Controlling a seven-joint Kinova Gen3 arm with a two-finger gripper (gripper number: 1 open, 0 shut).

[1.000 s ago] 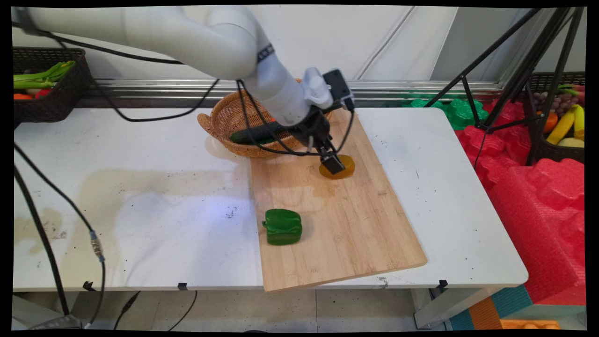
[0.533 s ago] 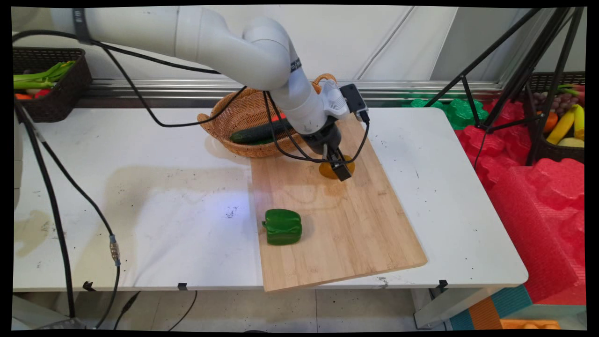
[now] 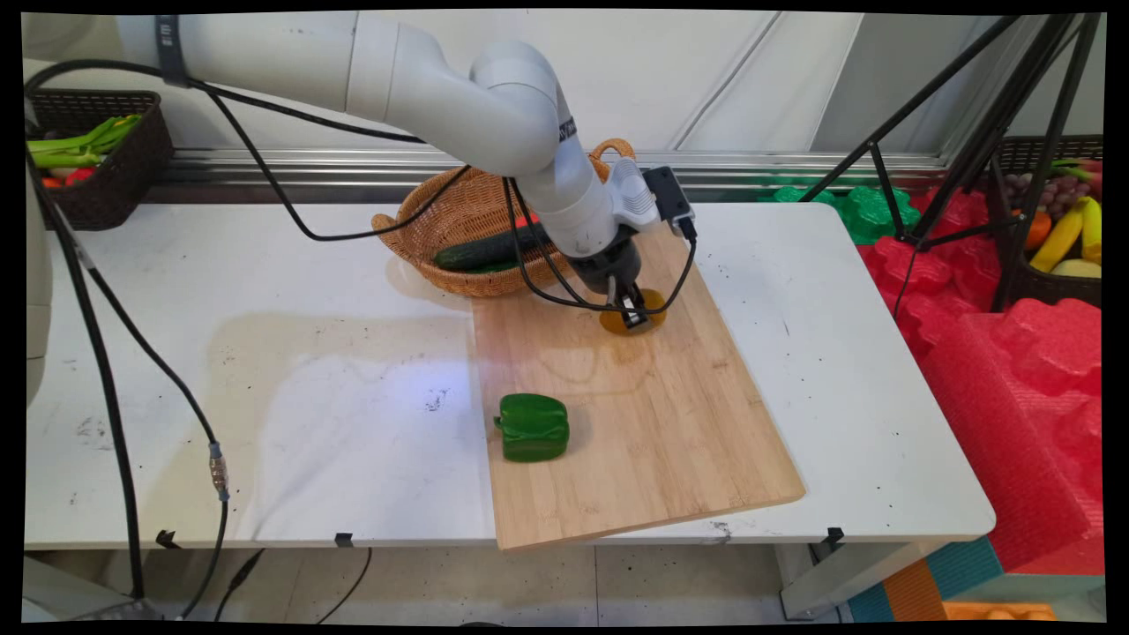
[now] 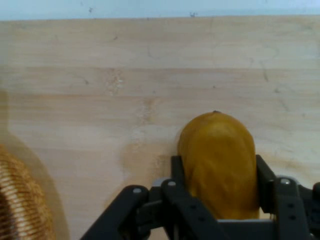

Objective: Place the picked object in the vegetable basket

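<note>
arm lowered since earlier | fingers [image 4: 264, 180] closed around mango [image 4: 218, 162] | on cutting board [image 3: 670, 423]

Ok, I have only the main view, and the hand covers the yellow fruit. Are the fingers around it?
Observer: Yes. In the hand view the gripper has the mango between its fingers, one against each side.
Operator: And how does the mango lie?
Observer: Lengthwise along the gripper, with its small dark tip pointing away from the hand.
Operator: Does anything else touch it?
Observer: No. There is only bare board around it.
</note>
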